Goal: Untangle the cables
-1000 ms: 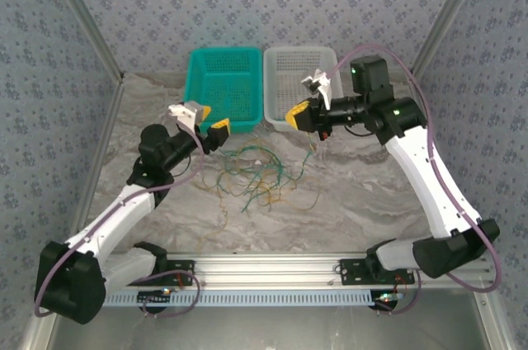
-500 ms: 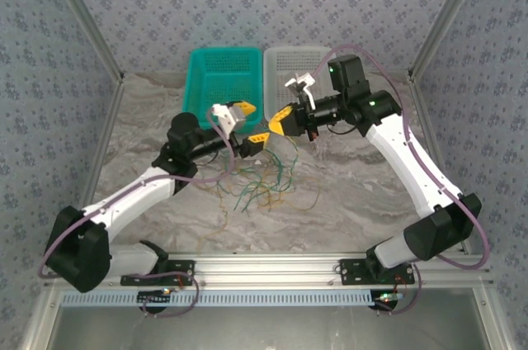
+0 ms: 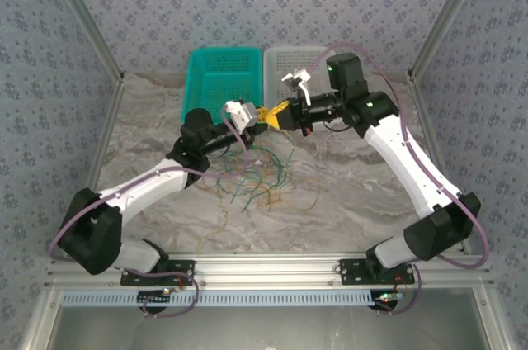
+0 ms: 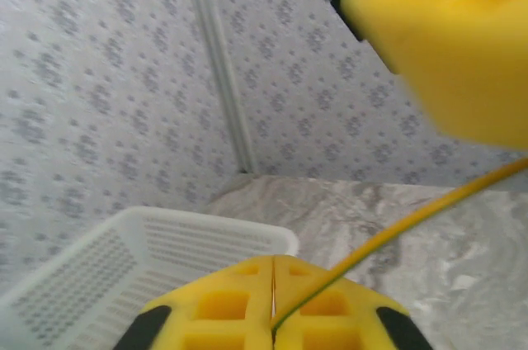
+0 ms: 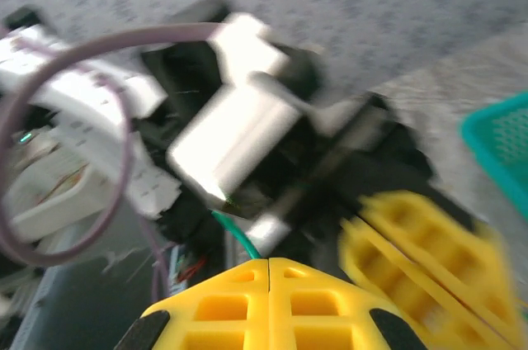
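Observation:
The cables [image 3: 262, 177] lie as a loose tangle of green and yellow-tan wires on the marble table, with strands rising to both grippers. My left gripper [image 3: 258, 114] is held above the tangle, tip to tip with my right gripper [image 3: 277, 114]. In the left wrist view the left gripper [image 4: 273, 262] is shut on a yellow cable [image 4: 412, 218] that runs up to the right. The right wrist view has the right gripper [image 5: 269, 262] shut on a green cable [image 5: 239, 238], with the left gripper's yellow fingers [image 5: 421, 259] close beside it.
A teal basket [image 3: 202, 65] and a white basket [image 3: 276, 61] stand side by side at the back of the table, just behind the grippers. Patterned walls enclose the table. Marble surface [image 3: 363, 193] lies bare to the right of the tangle.
My left arm swung right and up to meet the right gripper, and its jaws went from open to shut on a yellow cable. The right gripper shifted left, staying shut.

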